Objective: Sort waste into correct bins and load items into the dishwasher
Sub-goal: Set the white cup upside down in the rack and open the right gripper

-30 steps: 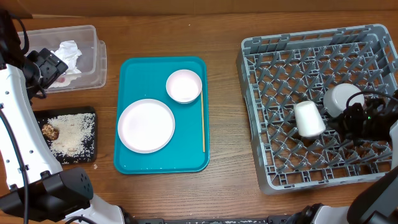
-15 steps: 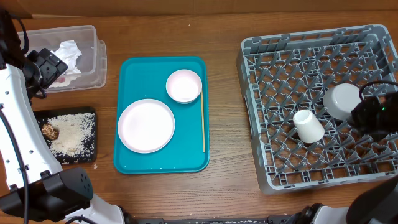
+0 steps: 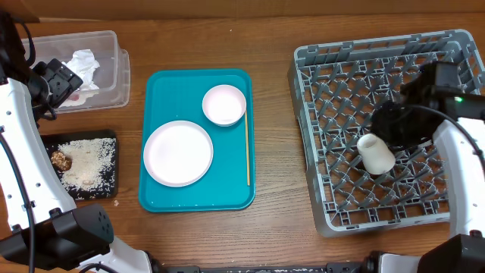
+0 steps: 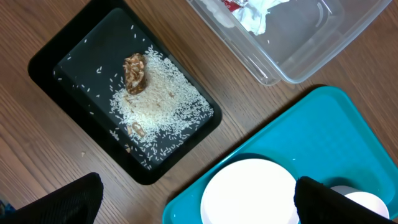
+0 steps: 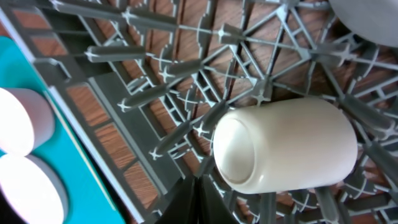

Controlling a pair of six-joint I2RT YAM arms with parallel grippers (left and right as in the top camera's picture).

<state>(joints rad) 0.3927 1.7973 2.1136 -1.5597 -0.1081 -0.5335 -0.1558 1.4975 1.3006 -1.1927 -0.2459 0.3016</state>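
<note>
The whitish cup (image 3: 377, 153) lies on its side in the grey dish rack (image 3: 333, 205); it also shows in the right wrist view (image 5: 286, 146). My right gripper (image 3: 390, 125) hovers just above and beside the cup, shut and empty (image 5: 199, 199). The arm hides most of the white bowl, of which only an edge (image 5: 367, 12) shows. The pink plate (image 3: 178, 153), pink bowl (image 3: 224, 105) and wooden stick (image 3: 247, 148) lie on the teal tray. My left gripper (image 3: 54, 83) is open and empty (image 4: 199, 208), high above the bins.
The clear tub (image 3: 114, 76) holds white tissue (image 3: 83, 62) and a red-and-white wrapper (image 4: 239, 3). The black tray (image 3: 106, 182) holds rice crumbs and a brown lump (image 3: 61, 159). The teal tray (image 3: 197, 199) sits between the bins and the rack.
My right gripper has stayed shut and is not holding the cup, which still rests in the rack. The arm pulled back, then swung up and left over the white bowl. The left arm has not moved.
</note>
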